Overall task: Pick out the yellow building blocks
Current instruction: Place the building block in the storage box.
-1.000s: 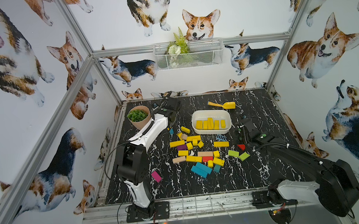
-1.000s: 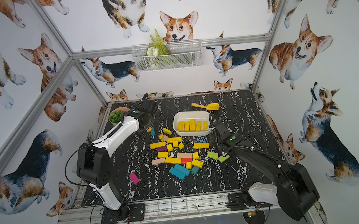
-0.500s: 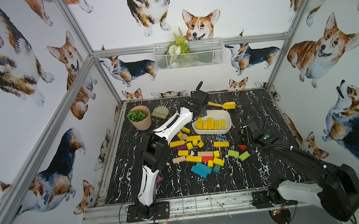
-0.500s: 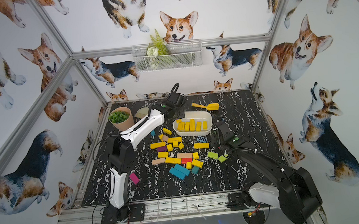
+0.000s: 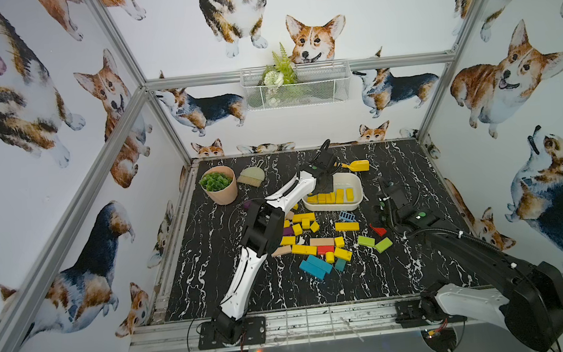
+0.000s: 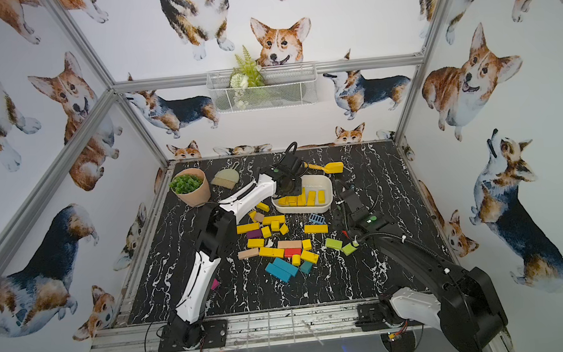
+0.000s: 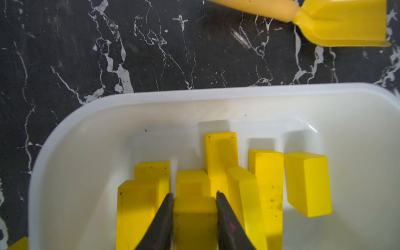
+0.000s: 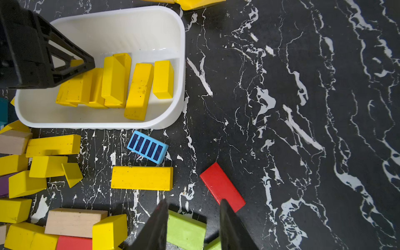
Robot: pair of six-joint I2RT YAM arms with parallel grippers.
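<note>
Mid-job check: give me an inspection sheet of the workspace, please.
Surface: black marbled table, scattered with blocks.
Job's things: yellow blocks in the white tub; loose yellow blocks outside it.
Clutter: teal blocks, green block, yellow shovel, brush, potted plant.
Grippers: left gripper shut on one yellow block over the tub; right gripper open, holding nothing.
Cables: black hose along right arm.
Surroundings: corgi-print walls; wire basket.

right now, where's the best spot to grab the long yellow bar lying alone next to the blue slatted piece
Take the long yellow bar at mid-length, across its narrow width, coming straight down from above. It lies flat with bare table along both long sides, and the blue slatted piece sits apart from it. The right end effector looks nearest.
</note>
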